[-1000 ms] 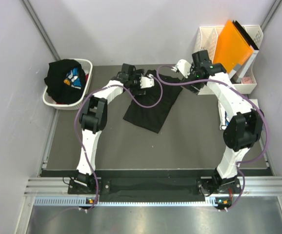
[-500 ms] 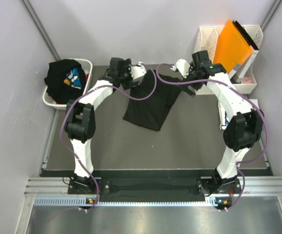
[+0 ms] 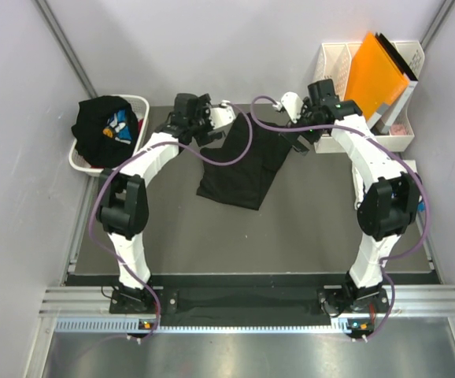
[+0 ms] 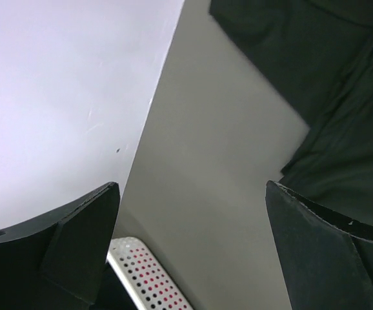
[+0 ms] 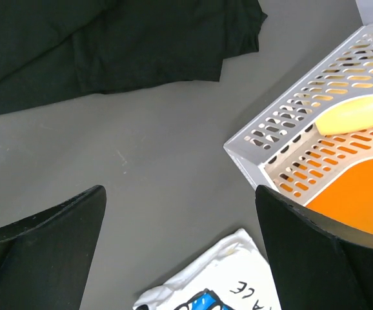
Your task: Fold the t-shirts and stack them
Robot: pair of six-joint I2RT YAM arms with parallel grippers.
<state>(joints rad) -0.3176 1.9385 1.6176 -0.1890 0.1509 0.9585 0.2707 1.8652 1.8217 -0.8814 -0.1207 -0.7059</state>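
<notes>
Left gripper (image 4: 191, 190) and right gripper (image 5: 180, 194) hang released, holding nothing, just beside the black t-shirt's (image 3: 239, 165) far corners.

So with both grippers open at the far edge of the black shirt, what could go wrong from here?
A purple cable hangs across the black t-shirt and could drag it askew. The right gripper hovers close to the white file rack and the white printed tee; a low reach might bump the rack or snag that tee. The left gripper sits beside the shirt's edge, not over it, so a straight close might miss cloth.
</notes>
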